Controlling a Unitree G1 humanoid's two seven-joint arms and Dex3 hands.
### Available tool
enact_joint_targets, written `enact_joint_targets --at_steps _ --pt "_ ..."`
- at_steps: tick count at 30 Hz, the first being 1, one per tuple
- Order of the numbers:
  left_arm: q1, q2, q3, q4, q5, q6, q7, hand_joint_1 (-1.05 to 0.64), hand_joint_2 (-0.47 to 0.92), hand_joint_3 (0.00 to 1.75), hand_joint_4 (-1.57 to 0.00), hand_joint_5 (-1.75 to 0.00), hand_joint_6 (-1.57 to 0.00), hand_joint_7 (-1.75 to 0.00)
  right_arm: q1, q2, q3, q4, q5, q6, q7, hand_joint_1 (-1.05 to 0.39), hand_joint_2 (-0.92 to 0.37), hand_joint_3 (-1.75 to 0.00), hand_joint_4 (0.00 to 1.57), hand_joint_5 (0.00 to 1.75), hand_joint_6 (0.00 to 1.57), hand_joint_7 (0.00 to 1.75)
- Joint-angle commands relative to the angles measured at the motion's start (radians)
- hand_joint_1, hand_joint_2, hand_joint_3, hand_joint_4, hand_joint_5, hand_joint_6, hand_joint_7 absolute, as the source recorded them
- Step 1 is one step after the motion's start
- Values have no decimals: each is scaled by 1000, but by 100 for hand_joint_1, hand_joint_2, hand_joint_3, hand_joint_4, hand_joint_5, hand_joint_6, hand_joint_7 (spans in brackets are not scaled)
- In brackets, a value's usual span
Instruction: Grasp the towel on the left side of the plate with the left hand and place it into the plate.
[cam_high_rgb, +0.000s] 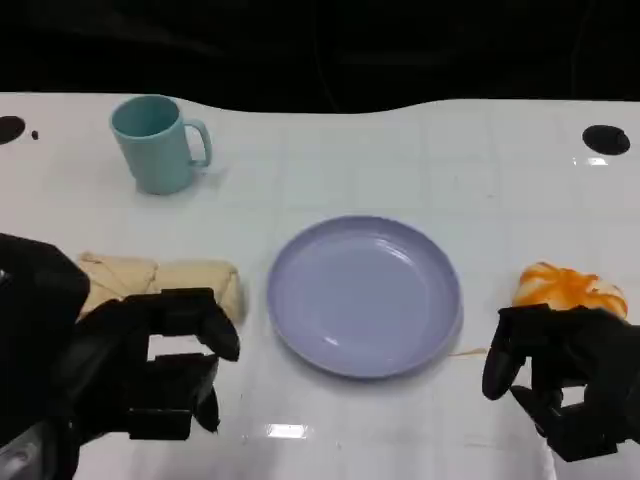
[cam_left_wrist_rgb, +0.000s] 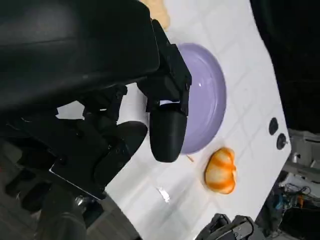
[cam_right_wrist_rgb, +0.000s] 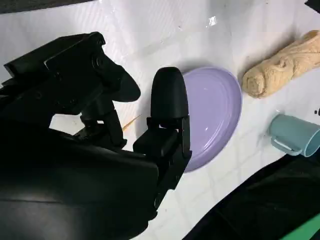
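Task not yet begun: the towel (cam_high_rgb: 165, 283) lies ungrasped on the table (cam_high_rgb: 400, 150) left of the empty plate (cam_high_rgb: 365, 295), the left hand (cam_high_rgb: 150, 365) near it, fingers apart and empty, grasp and transfer remaining.

I work at a test bench in what looks like a lab, not a home. My white table (cam_high_rgb: 420, 150) carries a faint printed grid and round black holes (cam_high_rgb: 605, 139) near its far corners. Its surroundings are dark. In my left wrist view, equipment and cabling (cam_left_wrist_rgb: 295, 200) stand past the table's edge. The crockery is a teal mug (cam_high_rgb: 155, 143) and a lavender plate (cam_high_rgb: 365, 295).
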Motion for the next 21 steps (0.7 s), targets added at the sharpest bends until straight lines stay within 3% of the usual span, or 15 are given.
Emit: enact_joint_targets --at_steps 1,7,8,11,17,21 --pt "32 9 -24 3 77 -135 24 -7 64 98 -54 -142 -66 -93 -4 -1 -5 -9 7 -1 -6 4 -58 -108 72 175 69 147" --pt "57 11 -46 19 184 -301 34 -13 82 58 -52 -108 -63 -44 -9 1 6 -21 1 18 -9 4 -58 -107 72 175 69 146" --pt "57 15 -52 24 207 -333 34 -14 85 49 -46 -95 -62 -34 -10 1 7 -23 1 19 -9 4 -58 -107 72 175 69 146" --pt "59 49 -87 58 324 -479 38 -20 91 25 -32 -77 -56 -15 -9 6 7 -28 6 27 -10 3 -58 -107 73 175 69 147" --pt "53 110 -136 102 570 -699 83 -27 92 9 -3 -68 -37 -1 -11 5 11 -29 0 25 -11 2 -58 -106 73 175 69 147" --pt "25 165 -164 119 760 -748 94 -40 92 8 0 -59 -28 0 -13 4 11 -24 1 20 -10 3 -58 -106 73 175 69 146"
